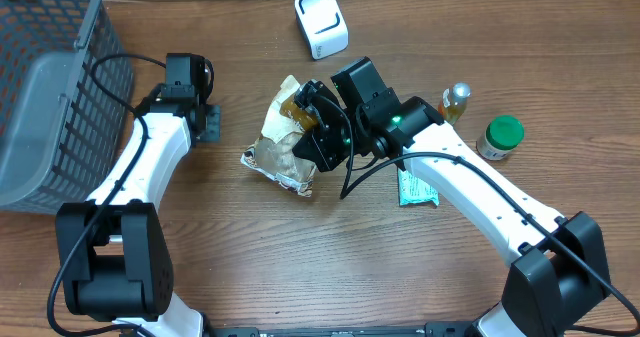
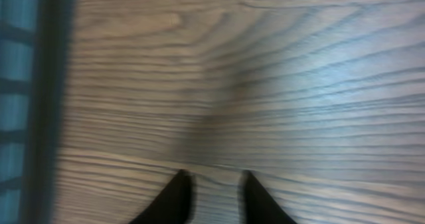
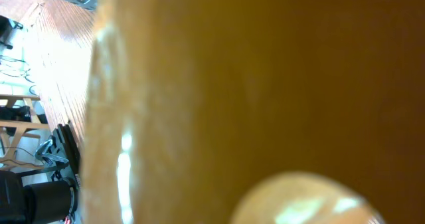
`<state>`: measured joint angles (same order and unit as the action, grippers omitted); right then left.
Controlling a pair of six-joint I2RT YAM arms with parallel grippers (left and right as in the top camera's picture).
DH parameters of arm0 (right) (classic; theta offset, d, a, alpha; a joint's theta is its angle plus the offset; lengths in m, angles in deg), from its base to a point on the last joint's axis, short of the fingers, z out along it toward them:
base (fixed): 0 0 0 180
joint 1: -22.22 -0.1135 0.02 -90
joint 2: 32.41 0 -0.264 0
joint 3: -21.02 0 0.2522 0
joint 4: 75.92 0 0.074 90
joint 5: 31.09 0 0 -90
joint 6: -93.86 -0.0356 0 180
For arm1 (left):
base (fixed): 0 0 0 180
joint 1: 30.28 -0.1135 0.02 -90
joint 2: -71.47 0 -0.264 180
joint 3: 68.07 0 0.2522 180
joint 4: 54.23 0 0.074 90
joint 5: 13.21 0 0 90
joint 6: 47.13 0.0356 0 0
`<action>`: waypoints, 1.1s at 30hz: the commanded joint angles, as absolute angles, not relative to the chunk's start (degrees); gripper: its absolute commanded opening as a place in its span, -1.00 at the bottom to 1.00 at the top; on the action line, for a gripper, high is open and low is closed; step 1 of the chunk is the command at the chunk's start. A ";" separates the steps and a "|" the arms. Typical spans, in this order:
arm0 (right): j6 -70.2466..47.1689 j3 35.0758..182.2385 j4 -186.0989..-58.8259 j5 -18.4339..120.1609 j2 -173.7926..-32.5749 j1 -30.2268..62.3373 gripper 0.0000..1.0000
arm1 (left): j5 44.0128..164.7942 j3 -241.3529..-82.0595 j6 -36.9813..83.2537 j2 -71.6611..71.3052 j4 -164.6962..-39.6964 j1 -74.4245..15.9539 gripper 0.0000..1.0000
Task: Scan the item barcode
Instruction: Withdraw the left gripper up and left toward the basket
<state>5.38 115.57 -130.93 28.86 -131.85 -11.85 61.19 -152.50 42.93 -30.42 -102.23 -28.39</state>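
1. One wooden table fills the overhead view and bears everything else.
2. One grey mesh basket sits at the far left corner, and its wall stands just beside the left arm.
3. Two white arms reach from the near edge. The left arm runs up the left side. The right arm slants from the near right towards the middle.
4. One crumpled packet, white, brown and silvery, is held up above the middle of the table. This is the item to scan. No barcode can be made out on it.
5. The right gripper is at the packet's far edge, its jaws closed tight on an amber-brown part of the wrapper. A blurred amber surface fills the right wrist view.
6. The left gripper is to the left of the packet and well apart from it, over bare wood. In the left wrist view its dark fingertips stand close together with a narrow gap. Nothing lies between them.
7. One white scanner sits at the far middle, apart from the packet.
8. One flat green sachet lies partly under the right arm.
9. One green-lidded jar stands at the right.
10. One small gold-capped bottle stands just left of the jar.
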 commanded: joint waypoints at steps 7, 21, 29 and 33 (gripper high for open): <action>5.86 116.12 -130.71 28.67 -131.43 -11.69 -0.93 | 48.91 -166.01 50.56 -27.49 -97.84 -28.11 -0.76; 5.86 116.12 -131.39 28.69 -131.43 -11.69 -0.93 | 45.39 -172.72 55.74 -27.51 -92.11 -31.63 -0.70; 5.86 116.12 -131.76 28.86 -131.43 -11.69 -0.93 | 54.64 -172.72 55.58 -27.51 -91.50 -36.96 -0.72; 5.86 116.12 -131.81 28.86 -131.43 -11.69 -0.93 | 55.79 -172.72 55.74 -27.51 -89.64 -38.19 -0.72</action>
<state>5.36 115.57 -132.16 29.00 -131.85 -11.85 53.35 -171.56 55.10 -29.02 -91.06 -37.70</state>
